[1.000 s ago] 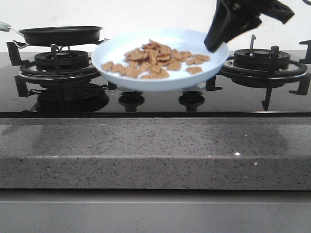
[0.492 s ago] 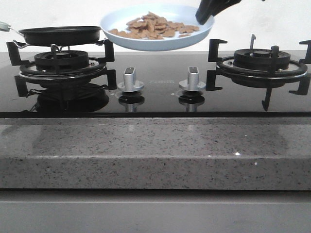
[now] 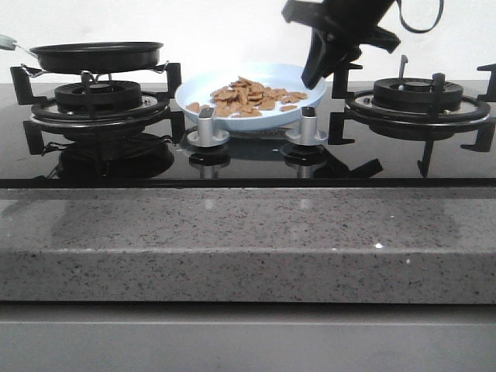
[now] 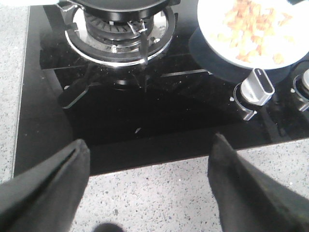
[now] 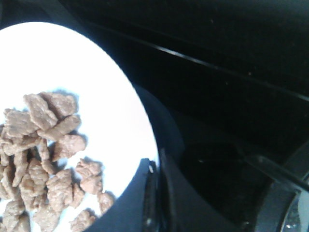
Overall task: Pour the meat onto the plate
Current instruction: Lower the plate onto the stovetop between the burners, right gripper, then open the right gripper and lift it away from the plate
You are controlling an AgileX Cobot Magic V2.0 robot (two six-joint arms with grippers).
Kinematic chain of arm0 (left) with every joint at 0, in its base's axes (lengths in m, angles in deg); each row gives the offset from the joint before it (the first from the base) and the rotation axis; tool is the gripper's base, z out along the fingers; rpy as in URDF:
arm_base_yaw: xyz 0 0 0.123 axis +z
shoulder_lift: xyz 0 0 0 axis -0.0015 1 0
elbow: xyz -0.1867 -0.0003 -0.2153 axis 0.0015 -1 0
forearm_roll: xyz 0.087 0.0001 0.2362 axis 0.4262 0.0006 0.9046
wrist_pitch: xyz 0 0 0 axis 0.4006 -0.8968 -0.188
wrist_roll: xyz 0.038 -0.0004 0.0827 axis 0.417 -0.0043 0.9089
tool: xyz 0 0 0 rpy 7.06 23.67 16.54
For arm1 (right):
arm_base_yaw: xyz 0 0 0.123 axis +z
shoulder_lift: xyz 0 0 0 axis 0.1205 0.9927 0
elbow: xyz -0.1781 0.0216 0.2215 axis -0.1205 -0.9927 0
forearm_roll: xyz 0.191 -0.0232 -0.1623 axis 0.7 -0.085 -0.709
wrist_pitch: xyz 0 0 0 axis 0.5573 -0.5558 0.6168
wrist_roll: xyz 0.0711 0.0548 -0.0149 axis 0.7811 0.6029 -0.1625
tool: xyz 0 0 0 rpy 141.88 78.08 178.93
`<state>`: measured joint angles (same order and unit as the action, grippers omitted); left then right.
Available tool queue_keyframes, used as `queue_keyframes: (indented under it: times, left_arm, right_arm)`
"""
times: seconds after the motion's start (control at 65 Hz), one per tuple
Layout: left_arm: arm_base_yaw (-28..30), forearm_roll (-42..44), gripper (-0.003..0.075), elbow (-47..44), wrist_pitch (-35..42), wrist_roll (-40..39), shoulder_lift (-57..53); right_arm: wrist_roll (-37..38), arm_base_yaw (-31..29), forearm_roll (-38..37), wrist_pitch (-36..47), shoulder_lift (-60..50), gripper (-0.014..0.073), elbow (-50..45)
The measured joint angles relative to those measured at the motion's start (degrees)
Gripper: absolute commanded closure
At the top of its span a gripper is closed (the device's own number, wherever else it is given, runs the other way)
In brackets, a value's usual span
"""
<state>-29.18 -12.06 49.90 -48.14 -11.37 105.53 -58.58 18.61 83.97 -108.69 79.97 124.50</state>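
Observation:
The pale-blue plate [image 3: 200, 91] sits low at the middle of the glass hob, just behind the two knobs; I cannot tell whether it touches the glass. A heap of reddish-brown meat [image 3: 249, 96] lies on it. My right gripper [image 3: 314, 76] is shut on the plate's right rim, one finger above it and one below, as the right wrist view shows: gripper [image 5: 155, 166], plate [image 5: 111, 106], meat [image 5: 46, 145]. My left gripper [image 4: 150, 141] stands open and holds nothing above the stone counter's edge. From there the plate [image 4: 212, 34] and meat [image 4: 251, 21] are well ahead of it.
A black frying pan [image 3: 97, 56] rests on the left burner [image 3: 97, 99]. The right burner [image 3: 418, 97] has raised black grates close to my right arm. Two silver knobs [image 3: 207, 128] [image 3: 308, 124] stand in front of the plate. A speckled stone counter [image 3: 248, 240] runs along the front.
The right gripper has carried the plate with the meat up, then back and down; it now sits low behind the knobs instead of high in the air.

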Motion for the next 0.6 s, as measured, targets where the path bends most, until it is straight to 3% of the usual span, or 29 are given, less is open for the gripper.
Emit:
queue_keyframes:
  times: [0.138, 0.477, 0.6]
  left_arm:
    - [0.0, 0.0, 0.0219, 0.0, 0.13, 0.0, 0.0]
    - [0.0, 0.0, 0.0219, 0.0, 0.17, 0.0, 0.0]
    - [0.0, 0.0, 0.0219, 0.0, 0.27, 0.0, 0.0]
  right_arm:
    - [0.0, 0.0, -0.48, -0.6, 0.14, 0.0642, 0.13]
    - [0.0, 0.0, -2.18, -1.1, 0.14, 0.0281, 0.26]
    - [0.0, 0.0, -2.22, -1.88, -0.33, 0.0267, 0.26]
